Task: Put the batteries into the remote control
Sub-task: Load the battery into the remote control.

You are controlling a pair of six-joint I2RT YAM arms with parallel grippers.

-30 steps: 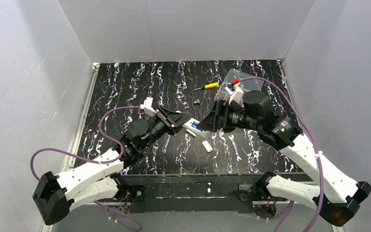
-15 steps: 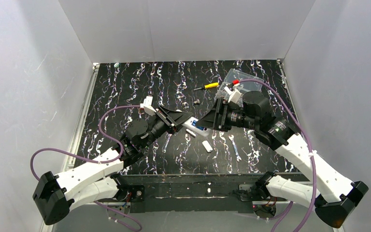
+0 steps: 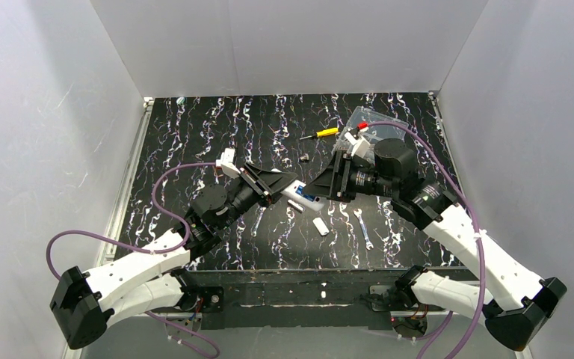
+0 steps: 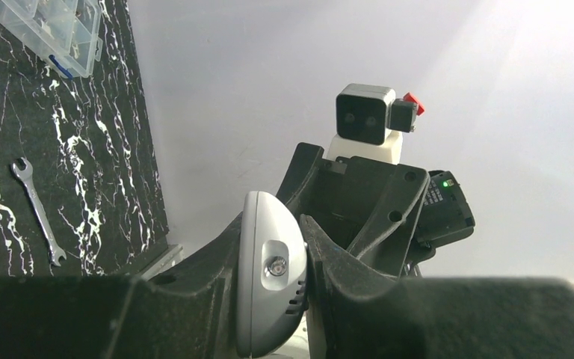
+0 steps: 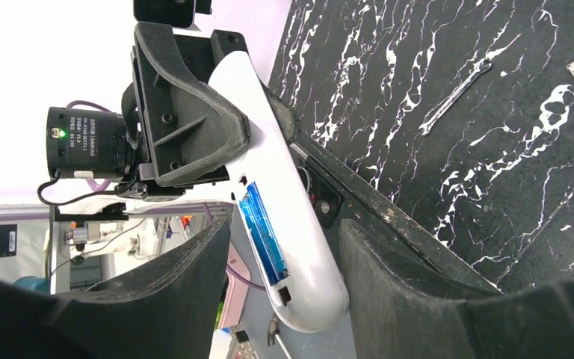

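The white remote control (image 3: 297, 195) is held off the table between the two arms, its back compartment open. Blue batteries (image 5: 262, 232) lie in that compartment; they also show in the top view (image 3: 308, 199). My left gripper (image 3: 278, 185) is shut on the remote's front end (image 4: 269, 277), which sits clamped between its fingers. My right gripper (image 5: 284, 288) is open, its jaws standing on either side of the remote's rounded rear end (image 5: 306, 299). There is a gap on the compartment side, and the other finger is close to or touching the shell.
A small white cover (image 3: 320, 226) and a small white piece (image 3: 294, 207) lie below the remote. A silver wrench (image 3: 364, 228) lies to the right and a silver strip (image 3: 258, 221) to the left. A yellow-handled screwdriver (image 3: 320, 134) and a clear compartment box (image 3: 374, 123) sit farther back.
My right gripper has shifted a little left and farther back along the remote's end, its arm swinging with it. The left gripper has kept hold of the remote, nearly still.
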